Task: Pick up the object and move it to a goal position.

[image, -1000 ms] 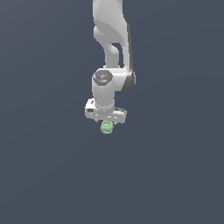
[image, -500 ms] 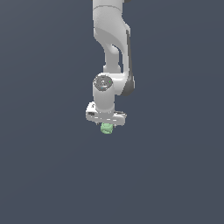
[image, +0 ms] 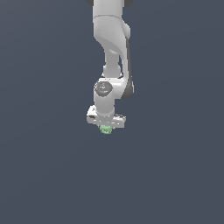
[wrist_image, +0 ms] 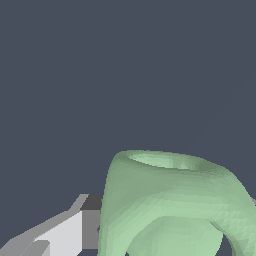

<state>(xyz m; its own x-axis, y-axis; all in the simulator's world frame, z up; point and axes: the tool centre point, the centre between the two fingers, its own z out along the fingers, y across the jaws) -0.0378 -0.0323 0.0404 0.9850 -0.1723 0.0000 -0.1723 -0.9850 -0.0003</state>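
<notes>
One pale green object point(image: 105, 129) shows in both views, but very differently. From the exterior view it is a tiny lumpy blob tucked under the white end effector point(image: 106, 127), only its lower part peeking out below the end effector's body. The wrist view brings the object point(wrist_image: 172, 205) up close, filling much of the picture: a rounded, hollowed form with a rim and a curved opening, details the exterior view is too small to give. One white and grey finger point(wrist_image: 65, 232) reaches in and meets the object's side; the other finger is hidden behind it. The end effector is around the object, fingers spread wide apart. Only the exterior view shows the arm point(image: 111, 48) hanging down over plain dark grey ground.
</notes>
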